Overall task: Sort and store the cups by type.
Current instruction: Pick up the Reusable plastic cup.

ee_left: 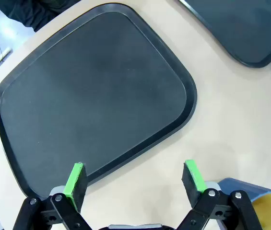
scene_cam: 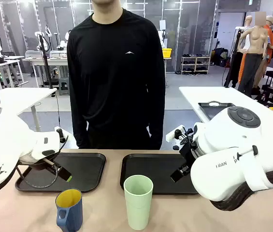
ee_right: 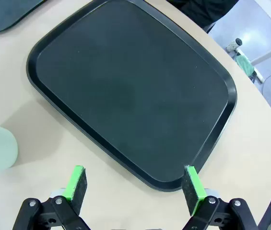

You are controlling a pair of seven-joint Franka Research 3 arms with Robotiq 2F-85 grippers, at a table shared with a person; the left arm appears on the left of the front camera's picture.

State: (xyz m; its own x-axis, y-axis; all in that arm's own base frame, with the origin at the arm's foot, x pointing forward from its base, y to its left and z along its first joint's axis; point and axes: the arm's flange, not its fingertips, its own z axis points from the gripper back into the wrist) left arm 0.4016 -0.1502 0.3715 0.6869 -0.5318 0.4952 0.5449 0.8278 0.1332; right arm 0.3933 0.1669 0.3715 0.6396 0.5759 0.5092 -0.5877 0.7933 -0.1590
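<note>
While mug (scene_cam: 69, 210) stands near tumbler (scene_cam: 138, 200), right arm (scene_cam: 233, 169) reads "FRAN".

A plain pale mint-green tumbler (scene_cam: 138, 200) at six o'clock, a dark blue mug (scene_cam: 69, 215) with yellow inside at seven, a black left tray (scene_cam: 85, 166) and black right tray (scene_cam: 150, 166) on a beige table (scene_cam: 102, 208).

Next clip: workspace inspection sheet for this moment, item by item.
Surface: beige table; left tray and right tray, black, empty, side by side.
Job's things: blue mug, yellow inside, and mint tumbler upright on the table, in front of the trays.
Clutter: nothing seen.
Grippers: left gripper and right gripper open, empty, above the trays' near edges.
Cables: black cable loops under the left arm.
Surroundings: person in black stands at the far side.
</note>
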